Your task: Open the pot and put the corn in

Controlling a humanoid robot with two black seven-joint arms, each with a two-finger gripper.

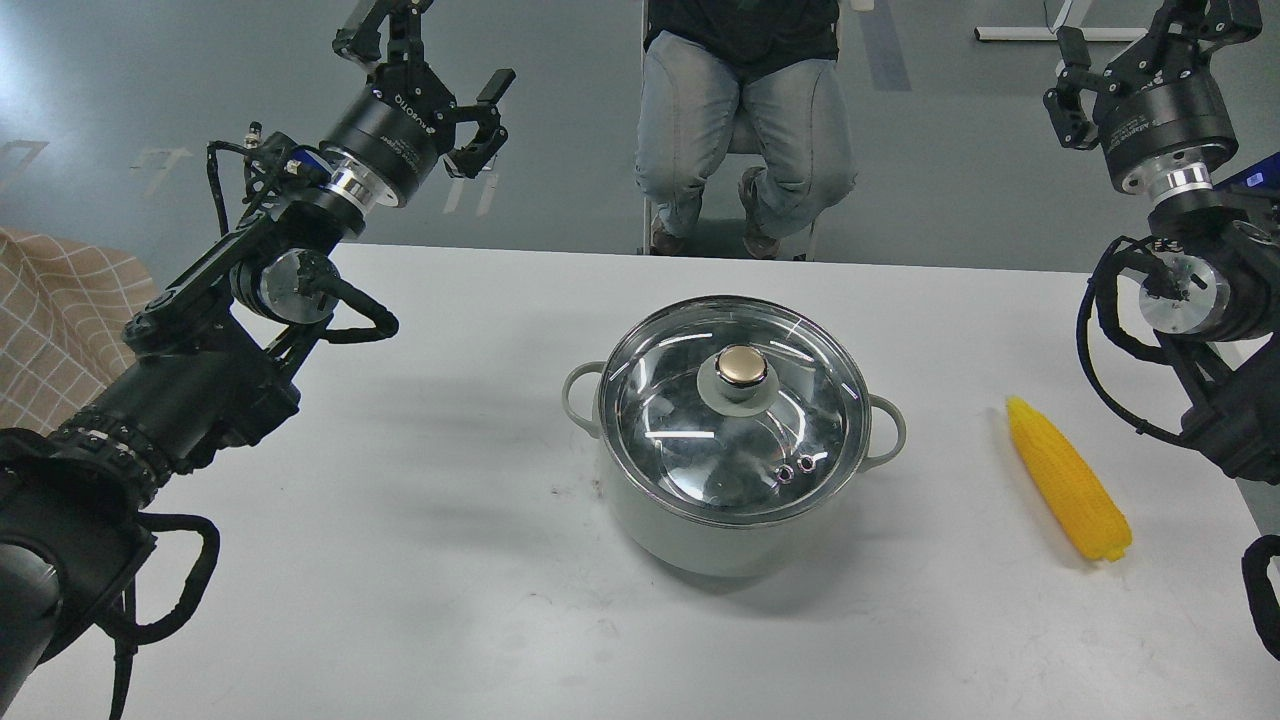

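Observation:
The pale grey-green pot (672, 530) stands at the middle of the white table (420, 560), with a loop handle on each side. A round glass lid (690, 430) with a gold knob (741, 366) covers it. To its right the yellow corn (1066, 479) lies on the table, tapered end pointing away from me. My left gripper (432, 58) is raised beyond the table's far left corner, open and holding nothing. Over the far right side my right gripper (1140, 45) is also raised and open, well above the corn and partly cut off by the frame's top edge.
A person in jeans (745, 130) sits on a chair just beyond the table's far edge, facing the pot. A beige checked cloth (50, 320) shows at the left, off the table. The table's right edge runs close to the corn.

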